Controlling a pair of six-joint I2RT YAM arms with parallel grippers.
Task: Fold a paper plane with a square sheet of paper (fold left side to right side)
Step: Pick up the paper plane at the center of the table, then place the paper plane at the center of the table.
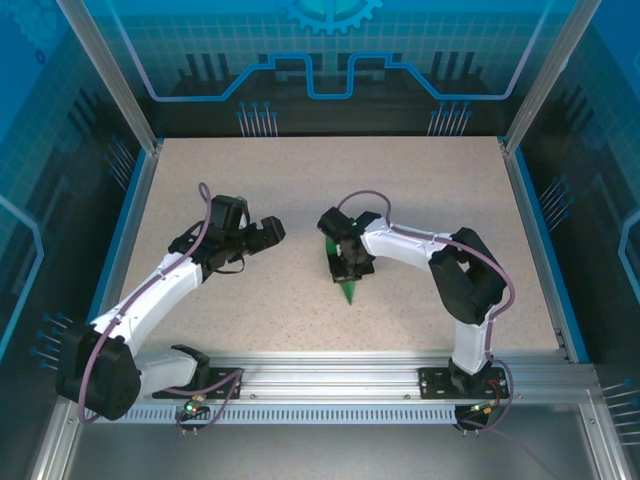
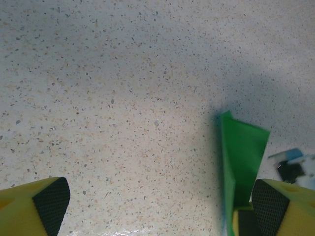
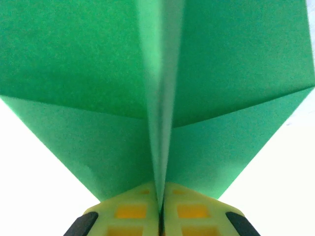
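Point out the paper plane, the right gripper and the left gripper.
paper plane (image 3: 231, 69): right wrist view, wing surface.
right gripper (image 3: 161, 196): right wrist view, between its shut fingertips.
left gripper (image 2: 161, 206): left wrist view, between its spread fingertips.

left end effector (image 2: 157, 209) spread wide; right end effector (image 3: 161, 209) clamped.

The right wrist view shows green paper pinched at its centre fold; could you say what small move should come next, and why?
Probably a short lift by the right gripper. Its jaws are shut on the centre crease of the paper plane, wings spread either side, and the left gripper stands open and apart, so nothing else holds it.
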